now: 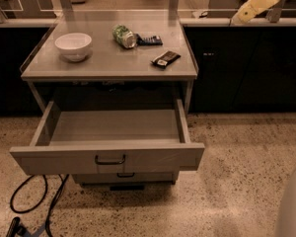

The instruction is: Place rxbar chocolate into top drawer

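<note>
The rxbar chocolate (166,59), a small black bar with pale markings, lies flat on the grey table top (103,65) near its front right corner. The top drawer (108,154) is pulled wide open below it, and its inside shows nothing in it. Its dark bar handle (110,160) sits at the middle of the front. My open gripper, a pale yellowish part (256,3), reaches in at the upper right, above the dark counter. A pale rounded part (292,206) fills the lower right corner.
A white bowl (73,46) stands at the table's left. A crumpled green can (123,35) and a dark blue flat packet (149,40) lie at the back. A narrower lower drawer front (124,176) sits under the open one. A black cable (37,206) lies on the floor at left.
</note>
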Controlling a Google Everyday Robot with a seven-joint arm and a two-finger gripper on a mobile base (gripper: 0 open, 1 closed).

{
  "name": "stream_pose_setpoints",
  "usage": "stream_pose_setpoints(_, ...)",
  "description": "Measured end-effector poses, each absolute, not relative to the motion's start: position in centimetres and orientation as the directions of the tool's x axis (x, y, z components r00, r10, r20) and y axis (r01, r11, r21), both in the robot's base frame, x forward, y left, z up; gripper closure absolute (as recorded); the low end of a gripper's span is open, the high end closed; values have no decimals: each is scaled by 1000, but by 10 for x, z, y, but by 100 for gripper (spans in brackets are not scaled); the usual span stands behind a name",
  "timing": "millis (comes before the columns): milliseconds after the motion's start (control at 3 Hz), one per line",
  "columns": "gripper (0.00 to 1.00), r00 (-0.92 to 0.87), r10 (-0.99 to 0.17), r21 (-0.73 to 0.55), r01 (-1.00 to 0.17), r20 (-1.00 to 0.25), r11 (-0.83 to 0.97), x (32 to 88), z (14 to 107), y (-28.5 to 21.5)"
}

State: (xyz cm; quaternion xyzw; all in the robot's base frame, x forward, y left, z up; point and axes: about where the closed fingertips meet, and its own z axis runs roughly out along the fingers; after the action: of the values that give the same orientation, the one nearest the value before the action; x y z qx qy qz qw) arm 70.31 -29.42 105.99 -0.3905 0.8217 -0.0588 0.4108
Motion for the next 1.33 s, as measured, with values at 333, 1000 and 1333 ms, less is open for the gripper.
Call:
stream_pose_setpoints(333,0,-415,-572,-223,-637,-708,738,729,995,-285)
stream_pose_setpoints(1000,0,-565,-600,68,-758,-566,649,762,814,-215)
stream_pose_setpoints(1333,0,-565,-600,68,-758,-566,649,762,814,-215)
